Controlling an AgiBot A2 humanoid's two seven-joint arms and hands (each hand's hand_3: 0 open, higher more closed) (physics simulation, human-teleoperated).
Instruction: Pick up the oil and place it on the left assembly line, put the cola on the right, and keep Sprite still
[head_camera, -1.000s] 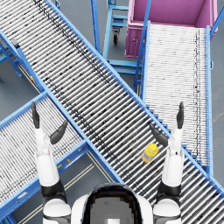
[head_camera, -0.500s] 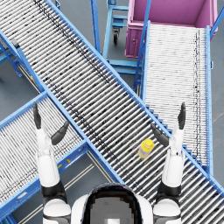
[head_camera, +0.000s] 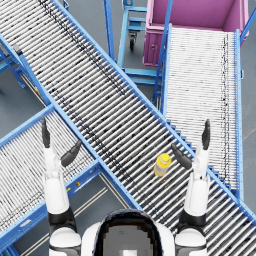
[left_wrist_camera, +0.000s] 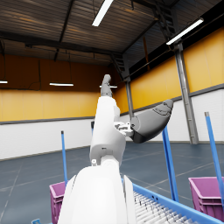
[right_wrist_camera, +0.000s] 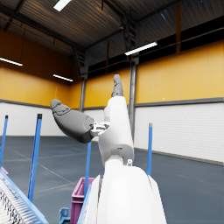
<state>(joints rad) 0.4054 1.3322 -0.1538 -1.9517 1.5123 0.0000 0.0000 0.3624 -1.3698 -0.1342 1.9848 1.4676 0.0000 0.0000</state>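
Oil bottle (head_camera: 162, 164) has slid a little up-left along the middle conveyor (head_camera: 100, 95) since the earlier frames; the left arm has shifted slightly right, the right arm has barely moved. The bottle is small, rounded, yellow with a yellow cap, and seen from above. It sits on the rollers in the lower right part of the head view, just beside the thumb of the right hand (head_camera: 197, 150) but not touching it. Right hand is spread, dark fingers pointing up, thumb out toward the bottle, nothing held. Left hand (head_camera: 52, 150) at lower left is the same: spread, thumb out to the side, nothing held, over the edge between the left conveyor (head_camera: 20, 165) and the middle one. All three conveyors are rows of thin grey metal rollers in blue painted frames. The middle one runs diagonally from upper left to lower right, and the right conveyor (head_camera: 200, 90) runs straight up to a boxy pink bin (head_camera: 152, 50) at the top right. Smooth grey floor (head_camera: 15, 100) shows between the frames. A blue side rail lies between the bottle and the right conveyor. Wrist views show each hand raised against orange-and-white warehouse walls.
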